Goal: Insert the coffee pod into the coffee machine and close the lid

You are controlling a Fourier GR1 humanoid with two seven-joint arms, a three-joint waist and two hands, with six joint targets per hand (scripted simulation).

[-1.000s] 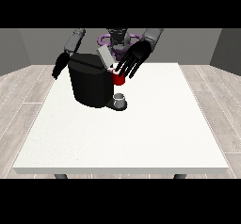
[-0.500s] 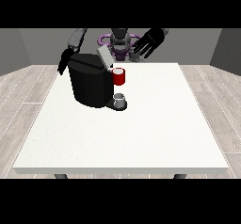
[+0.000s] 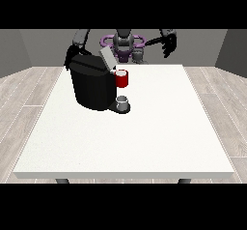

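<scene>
Coffee machine point(image 3: 91, 86) sits upper left of centre with its lid point(image 3: 107, 59) tilted up, so I'd judge the lid-closing step is next: a hand has to come onto that lid and press it down. Hand at the view's right point(image 3: 168, 44) is raised at upper right, well clear of the machine, holding nothing, fingers hanging relaxed; hand at the view's left point(image 3: 70, 58) is at the machine's back corner, fingers unreadable. A red thing at the machine point(image 3: 122, 79) shows at its front, a grey thing point(image 3: 123, 101) sits on the base below; can't tell the pod.

Bare test room, lab-like: large white table point(image 3: 144, 142) on a pale wood-plank floor point(image 3: 29, 86) with plain grey walls point(image 3: 19, 50), a humanoid robot point(image 3: 123, 43) behind it, only a black coffee machine point(image 3: 91, 81) as an appliance.
</scene>
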